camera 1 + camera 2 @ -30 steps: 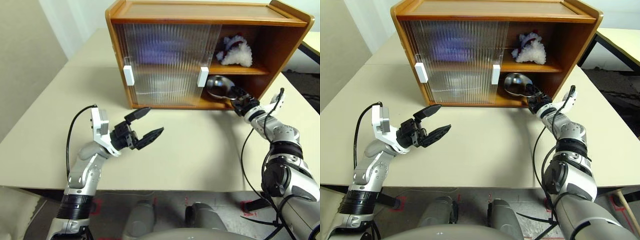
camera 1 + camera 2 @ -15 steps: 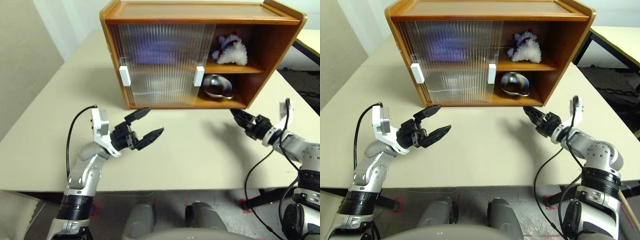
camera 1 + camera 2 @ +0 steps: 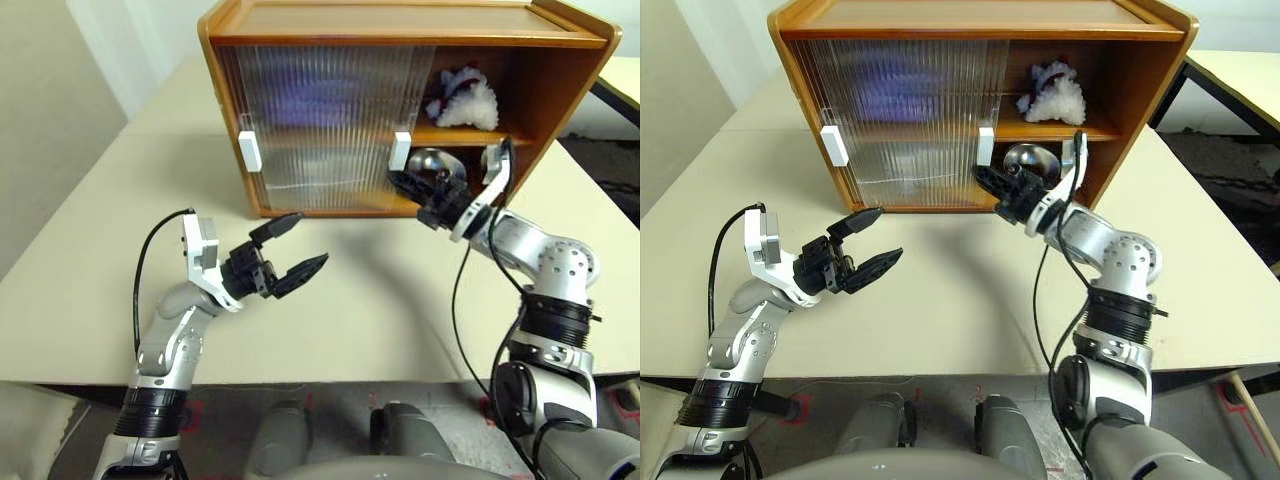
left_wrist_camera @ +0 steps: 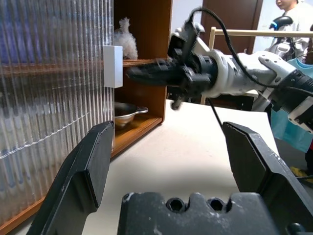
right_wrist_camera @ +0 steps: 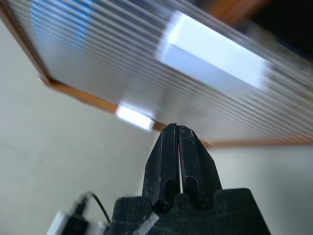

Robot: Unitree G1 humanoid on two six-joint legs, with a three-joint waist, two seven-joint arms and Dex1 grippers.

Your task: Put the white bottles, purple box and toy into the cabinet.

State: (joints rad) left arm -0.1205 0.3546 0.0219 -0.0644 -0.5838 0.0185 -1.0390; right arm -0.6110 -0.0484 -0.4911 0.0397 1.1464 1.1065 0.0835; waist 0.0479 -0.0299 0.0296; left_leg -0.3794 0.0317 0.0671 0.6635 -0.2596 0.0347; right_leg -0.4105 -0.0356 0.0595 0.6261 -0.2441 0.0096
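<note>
The wooden cabinet [image 3: 400, 20] stands on the table, its ribbed sliding doors [image 3: 320, 120] covering the left part. In the open right bay the toy [image 3: 465, 100] sits on the upper shelf. The purple box is a lilac blur [image 3: 312, 100] behind the door. I cannot make out the white bottles. My right gripper [image 3: 395, 182] is shut with nothing in it, its tip just below the right door's white handle [image 3: 401, 151]; in the right wrist view the shut fingertips [image 5: 177, 128] point at that handle [image 5: 215, 61]. My left gripper [image 3: 295, 245] hangs open over the table, nothing between its fingers.
A shiny steel bowl [image 3: 1025, 160] lies on the lower shelf, partly behind my right gripper. The second white handle [image 3: 249, 152] sits at the left door's edge. Another table [image 3: 1240, 70] stands at the far right. A person [image 4: 291, 6] stands beyond the table in the left wrist view.
My right gripper left the bowl on the lower shelf, shut, and swung left and up to the right door's handle. The left arm has not moved.
</note>
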